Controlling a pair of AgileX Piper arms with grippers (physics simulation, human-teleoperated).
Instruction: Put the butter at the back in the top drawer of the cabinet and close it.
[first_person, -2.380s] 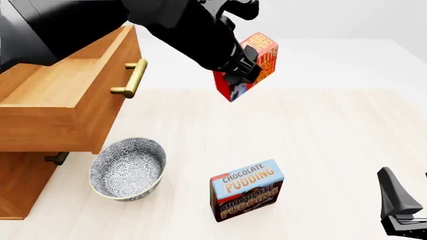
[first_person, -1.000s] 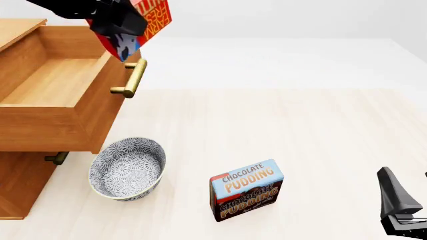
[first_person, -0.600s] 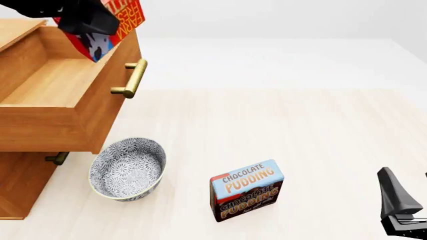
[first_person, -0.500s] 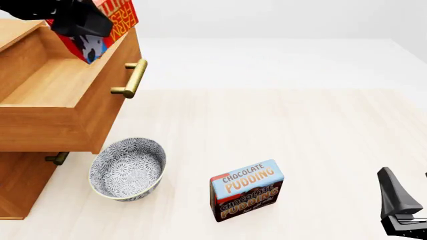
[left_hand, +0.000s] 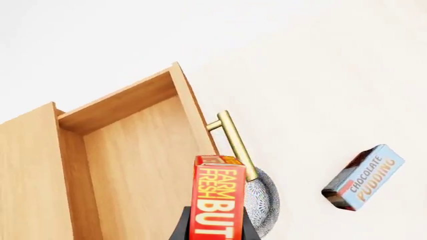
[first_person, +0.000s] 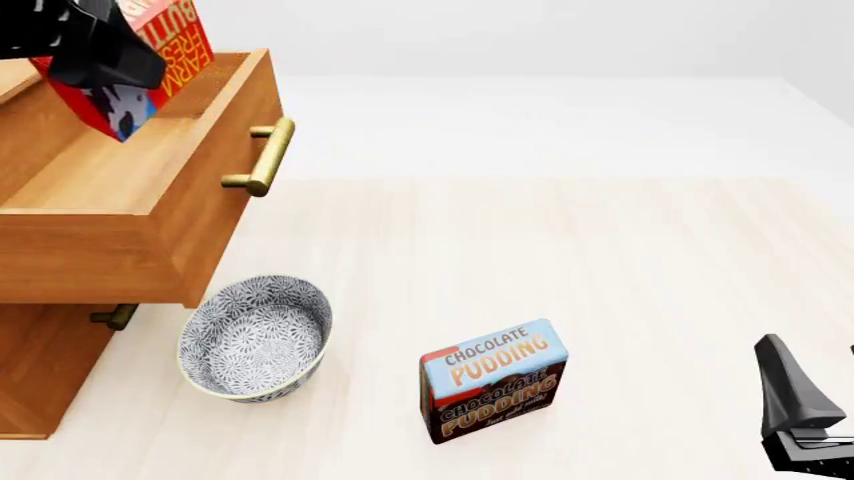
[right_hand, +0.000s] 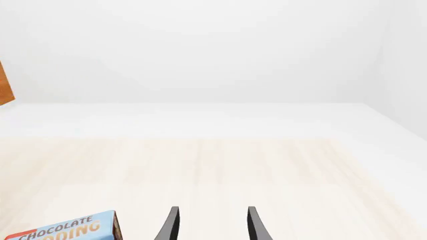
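The butter, a red box with orange lettering, hangs tilted above the open top drawer of the cabinet, held by my left gripper, which is shut on it. In the left wrist view the butter stands between the fingers over the drawer's wooden floor, near the brass handle. My right gripper is open at the table's near right, empty, and shows in the front view as a black finger.
A patterned bowl sits on the table below the drawer front. The Chocolate Pudding box stands upright in the near middle. A lower drawer handle pokes out beneath the open drawer.
My left gripper has carried the butter leftward and slightly down, from over the drawer's front edge to above its inside. The right arm has not moved.
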